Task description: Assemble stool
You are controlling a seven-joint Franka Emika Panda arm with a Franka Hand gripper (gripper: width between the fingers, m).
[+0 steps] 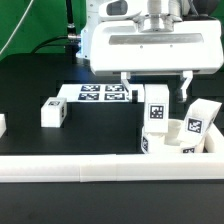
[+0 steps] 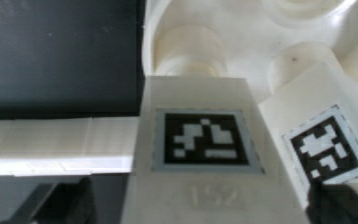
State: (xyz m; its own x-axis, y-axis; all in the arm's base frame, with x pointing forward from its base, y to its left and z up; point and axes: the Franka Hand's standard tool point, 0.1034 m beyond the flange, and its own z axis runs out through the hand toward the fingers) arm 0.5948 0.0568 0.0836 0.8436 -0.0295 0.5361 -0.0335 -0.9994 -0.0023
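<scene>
Exterior view: the gripper [image 1: 156, 94] hangs at one o'clock with its jaws wide, clear of the upright leg [image 1: 155, 110] between them. That leg stands on the seat [image 1: 172, 142] at four o'clock, with a second leg [image 1: 197, 120] at three. A loose leg [image 1: 52, 112] lies at nine.

Wrist view: the upright leg's tag fills the middle, with the second leg just beside it.

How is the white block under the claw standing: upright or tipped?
Upright: the leg block stands on end on the seat disc.

White boxy housing [image 1: 150, 45], grey flange above, slim pale pincer [image 1: 156, 88]
</scene>
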